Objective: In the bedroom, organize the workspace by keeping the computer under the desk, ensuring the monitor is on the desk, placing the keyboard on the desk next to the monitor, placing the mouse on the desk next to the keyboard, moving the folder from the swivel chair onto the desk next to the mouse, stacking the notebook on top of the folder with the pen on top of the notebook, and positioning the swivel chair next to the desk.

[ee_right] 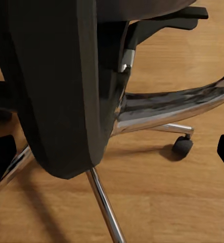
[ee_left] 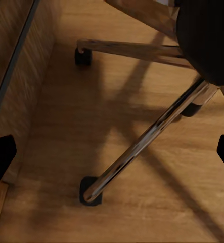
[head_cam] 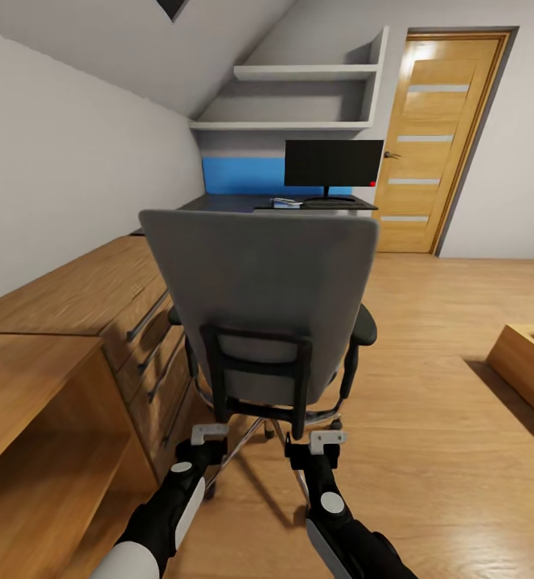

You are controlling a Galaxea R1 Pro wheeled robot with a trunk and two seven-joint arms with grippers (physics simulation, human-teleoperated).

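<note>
We have the swivel chair [head_cam: 259, 310] directly ahead with its back to us, both grippers low behind its base, left gripper [head_cam: 207, 437] and right gripper [head_cam: 325, 441] spread wide and empty, equally near, the desk [head_cam: 227, 203] farther beyond.

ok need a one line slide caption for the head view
Both grippers, left and right, open low behind the grey swivel chair, facing the black desk and monitor.

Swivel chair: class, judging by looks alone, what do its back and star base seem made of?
The swivel chair back looks like grey matte fabric, with no shine. The star base looks like polished chrome metal, mirroring the wooden floor; its casters seem black plastic.
</note>
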